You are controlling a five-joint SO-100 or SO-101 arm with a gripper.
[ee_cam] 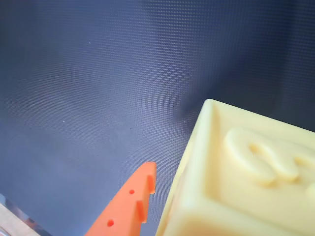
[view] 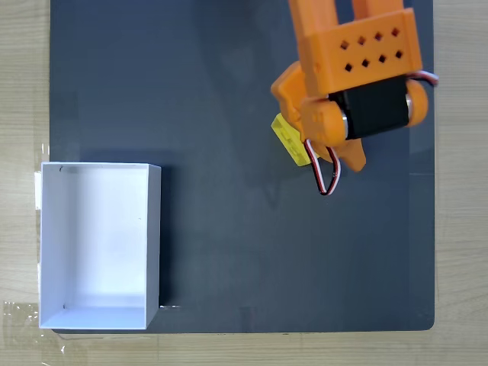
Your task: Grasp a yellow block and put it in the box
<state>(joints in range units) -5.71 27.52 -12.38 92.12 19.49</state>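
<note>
- The yellow block peeks out from under the orange arm, on the dark mat, well right of the white box.
- The tool: one orange finger beside the block; the gripper is open, not yet holding it.

Dark mat on a pale wooden table

A dark grey mat with a fine woven texture covers most of the light wood-grain tabletop, whose bare strips show at left, right and the near edge. Even, soft light falls across both.
</note>
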